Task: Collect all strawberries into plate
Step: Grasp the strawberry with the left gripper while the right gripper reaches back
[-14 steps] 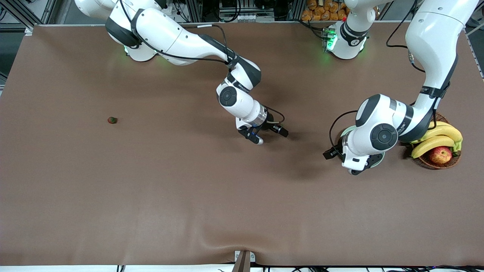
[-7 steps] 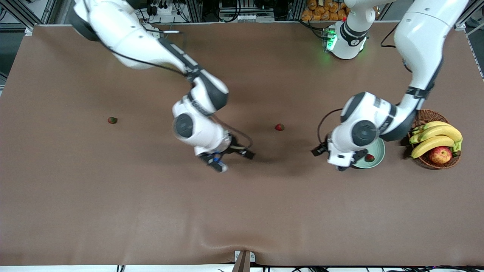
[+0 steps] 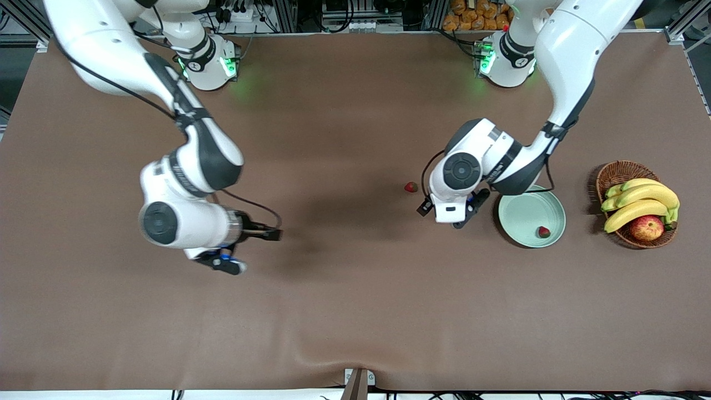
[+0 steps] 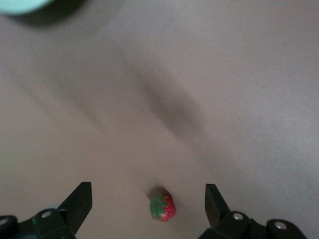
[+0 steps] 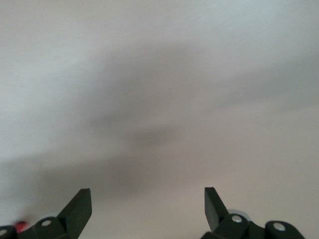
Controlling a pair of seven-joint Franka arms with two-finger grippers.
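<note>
Strawberries are the thing to find, and the front view shows two. One strawberry (image 3: 544,231) lies in the mint-green plate (image 3: 519,211), near the rim that is nearer the front camera. A second strawberry (image 3: 410,187) lies on the brown counter (image 3: 355,311), apart from the plate toward the right arm's end. The left end effector (image 3: 452,214) hangs over the counter between that loose berry and the plate, just beside the plate's rim. The right end effector (image 3: 233,261) is over bare counter, well apart from the plate toward the right arm's end. A wicker basket (image 3: 616,173) with bananas (image 3: 639,203) and an apple (image 3: 647,228) stands beside the plate, toward the left arm's end.

In the left wrist view, the left end effector (image 4: 148,199) has its fingers spread wide and empty, the loose strawberry (image 4: 162,207) lying on the counter between them. A sliver of the plate (image 4: 22,5) shows at the picture's edge.

In the right wrist view, the right end effector (image 5: 148,199) is spread wide, holding nothing, over blurred counter.
</note>
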